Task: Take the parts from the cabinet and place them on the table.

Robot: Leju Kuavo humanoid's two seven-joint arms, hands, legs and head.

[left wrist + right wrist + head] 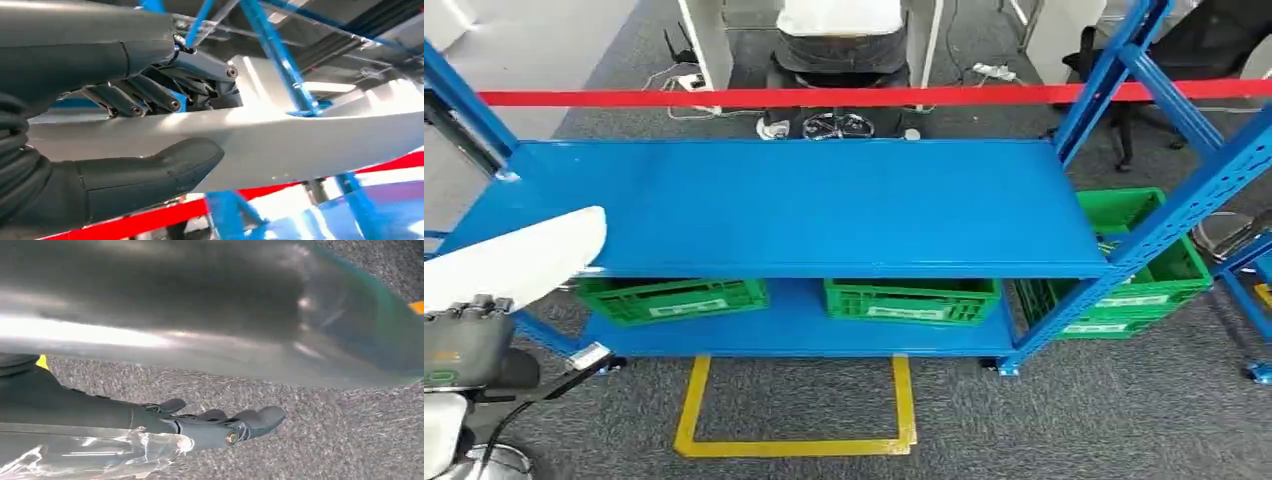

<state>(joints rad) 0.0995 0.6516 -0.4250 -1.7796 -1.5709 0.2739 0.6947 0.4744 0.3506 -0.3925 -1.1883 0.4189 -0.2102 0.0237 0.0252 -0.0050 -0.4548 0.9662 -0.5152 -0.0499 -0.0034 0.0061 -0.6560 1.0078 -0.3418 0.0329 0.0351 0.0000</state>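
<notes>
A long white part (519, 255), cut off at nine o'clock, is gripped by left hand (150, 100) fingers (150, 172). Right hand (200, 427) fingers extended, empty; a blurred shape hides much above.

Four green crates (671, 298) (911, 299) (1146, 262), one blue rack (804, 205).

Your head camera looks down on the blue rack (804, 205); the left wrist sits close behind its hand (150, 125), sharing that rack; the right faces carpet (325, 440).
</notes>
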